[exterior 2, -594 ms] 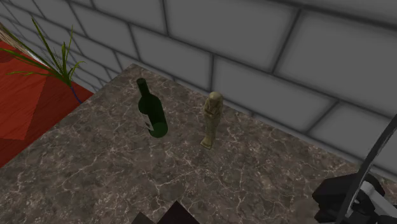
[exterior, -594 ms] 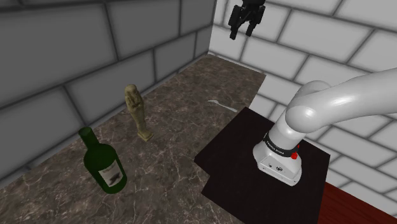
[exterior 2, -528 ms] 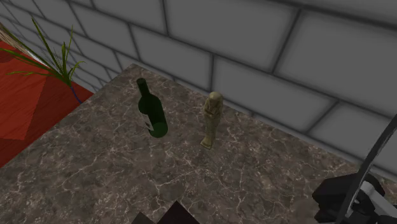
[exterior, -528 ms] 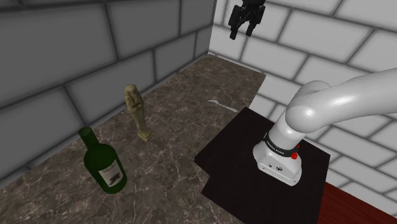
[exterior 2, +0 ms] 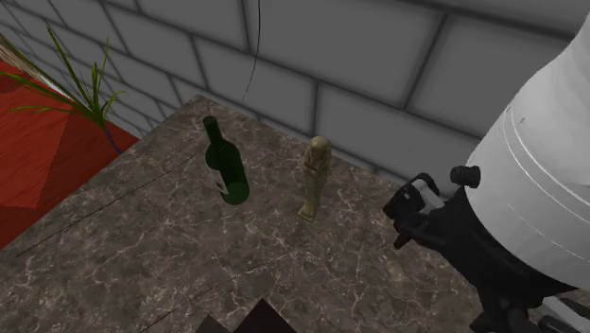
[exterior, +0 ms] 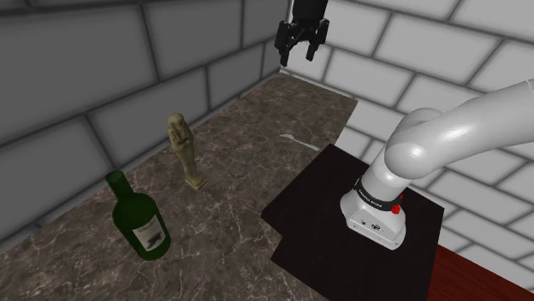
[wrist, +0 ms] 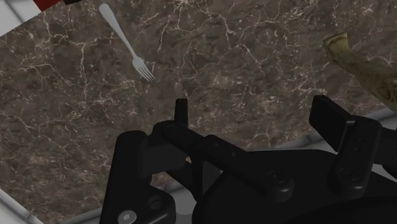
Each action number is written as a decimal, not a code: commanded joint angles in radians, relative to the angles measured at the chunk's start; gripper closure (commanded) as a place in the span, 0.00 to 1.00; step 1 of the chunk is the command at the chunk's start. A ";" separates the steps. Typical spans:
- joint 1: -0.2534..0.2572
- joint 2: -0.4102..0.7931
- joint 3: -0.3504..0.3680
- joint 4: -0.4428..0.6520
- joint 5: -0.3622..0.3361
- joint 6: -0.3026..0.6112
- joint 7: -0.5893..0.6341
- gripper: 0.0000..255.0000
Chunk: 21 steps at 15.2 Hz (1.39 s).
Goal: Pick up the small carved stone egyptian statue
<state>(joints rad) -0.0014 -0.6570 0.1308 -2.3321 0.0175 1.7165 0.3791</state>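
The small tan carved statue (exterior: 183,150) stands upright on the marbled countertop (exterior: 248,162), near the grey block wall. It also stands right of the bottle in the second exterior view, statue (exterior 2: 314,178). My black gripper (exterior: 298,50) hangs high above the counter's far end, well away from the statue, fingers pointing down. In the wrist view the gripper (wrist: 256,118) is open, with its fingers (wrist: 181,111) apart and only countertop between them. The statue's base (wrist: 359,63) shows off to one side of the fingers.
A dark green wine bottle (exterior: 137,217) stands close to the statue, bottle (exterior 2: 225,163). A fork (exterior: 299,138) lies on the counter near the black stand (exterior: 342,214), fork (wrist: 126,43). A potted plant (exterior 2: 80,85) and red floor lie beyond the counter. The white arm (exterior 2: 539,180) looms at the second exterior view's right.
The gripper has moved toward the shoulder view's left, still high up. In the second exterior view the arm and hand have swung in large on the right.
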 commanded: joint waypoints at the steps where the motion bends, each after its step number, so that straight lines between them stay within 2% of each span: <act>1: 0.005 0.048 0.050 0.013 0.015 0.029 0.073 0.00; 6: 0.008 0.189 0.163 0.077 0.026 0.088 0.240 0.00; 11: 0.003 0.362 0.268 0.179 -0.005 0.133 0.416 0.00; 17: 0.012 0.611 0.368 0.353 -0.105 0.151 0.643 0.00; 21: 0.051 0.798 0.400 0.504 -0.200 0.131 0.790 0.00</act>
<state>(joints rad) 0.0377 0.0901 0.5236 -1.8716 -0.1567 1.8561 1.1277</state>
